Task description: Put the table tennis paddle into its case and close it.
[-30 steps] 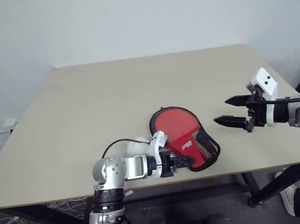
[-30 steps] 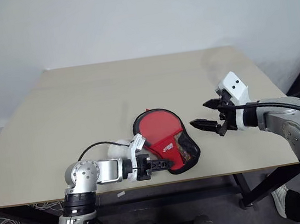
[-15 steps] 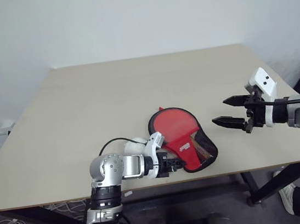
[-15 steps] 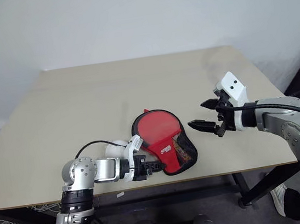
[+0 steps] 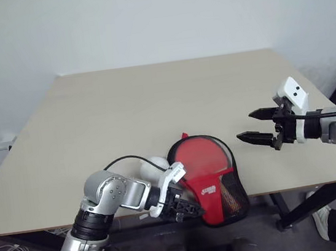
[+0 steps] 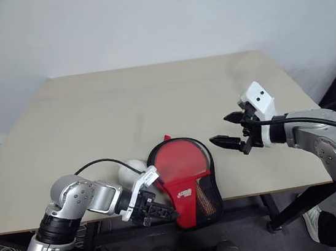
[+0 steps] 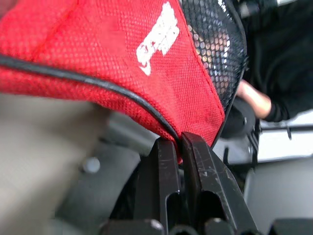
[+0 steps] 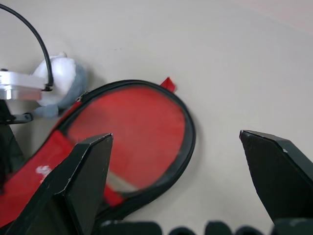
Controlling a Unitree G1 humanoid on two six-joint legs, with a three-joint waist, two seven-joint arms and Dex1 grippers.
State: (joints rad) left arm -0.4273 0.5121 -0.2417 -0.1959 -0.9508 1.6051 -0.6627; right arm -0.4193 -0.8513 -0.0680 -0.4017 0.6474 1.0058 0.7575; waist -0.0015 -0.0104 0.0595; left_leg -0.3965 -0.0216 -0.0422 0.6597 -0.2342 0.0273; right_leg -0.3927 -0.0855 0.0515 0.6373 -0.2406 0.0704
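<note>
The case [image 5: 208, 170] lies at the table's front edge: red fabric, black edging, black mesh pocket, white logo [image 7: 159, 34]. Its narrow end hangs out over the edge. The table tennis paddle's round red face [image 8: 132, 132] shows through the case's clear panel. My left gripper [image 5: 188, 208] is shut on the edging at the narrow end; in the left wrist view its fingers [image 7: 164, 166] pinch the red fabric. To the right of the case, above the table, my right gripper [image 5: 244, 125] hovers open and holds nothing.
A white round object [image 5: 156, 163] sits on the table [image 5: 152, 103] just left of the case. Cables lie on the floor at the left. A person's shoe [image 5: 322, 223] is beside the table's right front leg.
My left gripper has shut on the case's narrow end and pulled it toward me and left; the case has swung so that end now overhangs the front edge. The right gripper kept still.
</note>
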